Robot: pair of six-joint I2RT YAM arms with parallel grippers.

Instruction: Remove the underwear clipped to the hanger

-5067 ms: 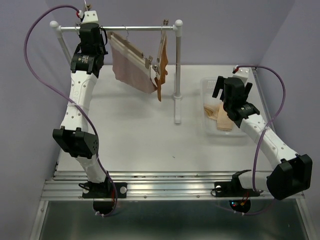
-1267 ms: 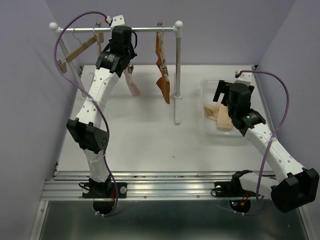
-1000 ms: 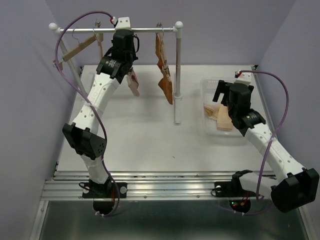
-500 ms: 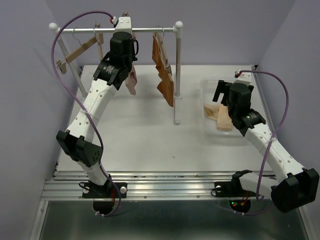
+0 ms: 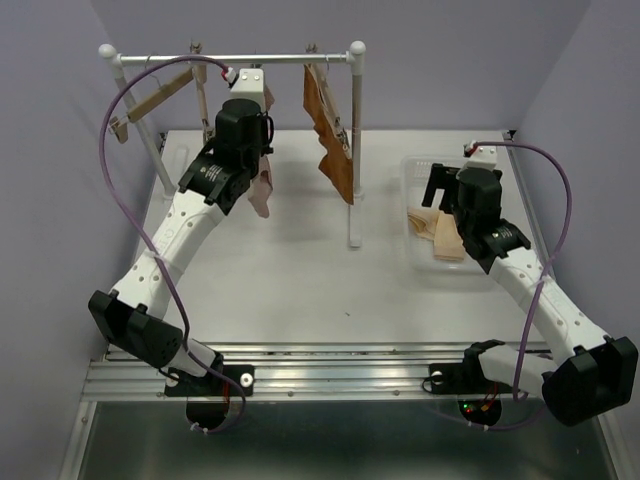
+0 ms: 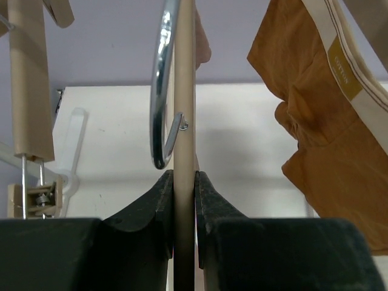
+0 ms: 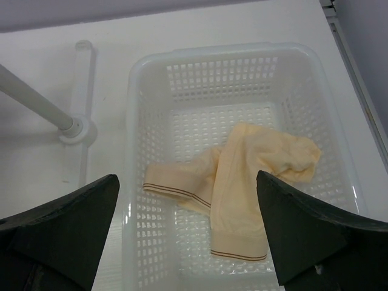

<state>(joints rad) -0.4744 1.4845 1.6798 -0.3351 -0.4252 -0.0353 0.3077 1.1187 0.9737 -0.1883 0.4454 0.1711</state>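
Desk (image 5: 290, 280): a white surface with purple walls behind and at both sides.
Rack (image 5: 160, 58): a thin rail runs along the far edge, from a post at the far left corner to a white post just right of the middle.
Left claw (image 6: 183, 177): closed tight on the thin wooden bar of a hanger, below the rail, with no gap between the fingers and the wood.
Held hanger (image 6: 183, 121): upright and edge-on between the fingers; its metal hook (image 6: 160, 91) curves out beside the bar against the purple wall.
Dusty pink brief (image 5: 262, 190): hangs beside the left arm's wrist, over the far part of the desk, left of the middle. Whether it is clipped to the held hanger cannot be told.
Rust brown brief (image 5: 330, 130): hangs from a second hanger on the rail, just left of the white post, apart from the left claw. The left wrist view shows a pale band with a yellow label across it.
Cream brief (image 7: 242, 176): lies crumpled on the floor of the basket.
Basket (image 7: 200, 53): white and perforated, by the right edge, towards the far right corner.
Right claw (image 7: 187, 179): fingers spread wide, holding nothing, poised above the basket.
Empty hanger (image 5: 150, 100): wooden, tilted, on the rail near the far left corner.
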